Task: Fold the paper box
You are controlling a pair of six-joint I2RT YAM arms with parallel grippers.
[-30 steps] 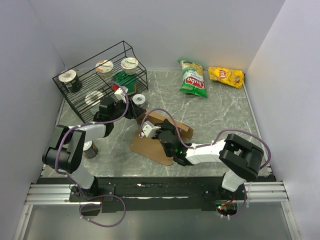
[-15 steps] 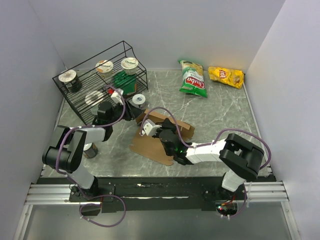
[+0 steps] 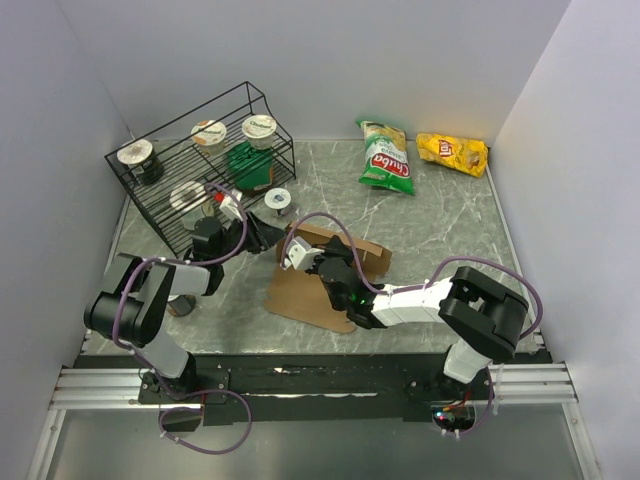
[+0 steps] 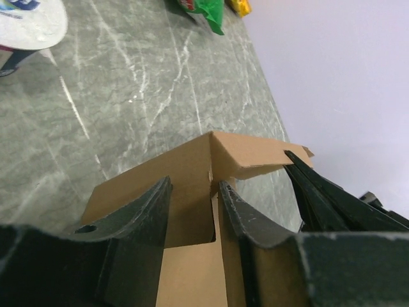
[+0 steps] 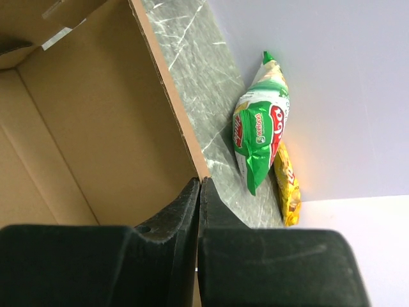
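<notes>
Brown paper box (image 3: 300, 295), partly folded, lies at the centre of the grey marble table (image 3: 440, 230), with one wall raised. Right gripper (image 5: 199, 185): jaws pinched together on that wall's edge. Left gripper (image 4: 192, 185): jaws narrowly apart at the box's far-left corner; contact cannot be told. Green chip bag (image 3: 385, 158) and yellow chip bag (image 3: 452, 153) lie at the far edge.

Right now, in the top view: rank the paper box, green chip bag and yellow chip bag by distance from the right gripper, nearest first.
1. paper box: mid-table; the right gripper is shut on its edge.
2. green chip bag: far side of the table, right of centre.
3. yellow chip bag: far right corner, just beyond the green one.
</notes>
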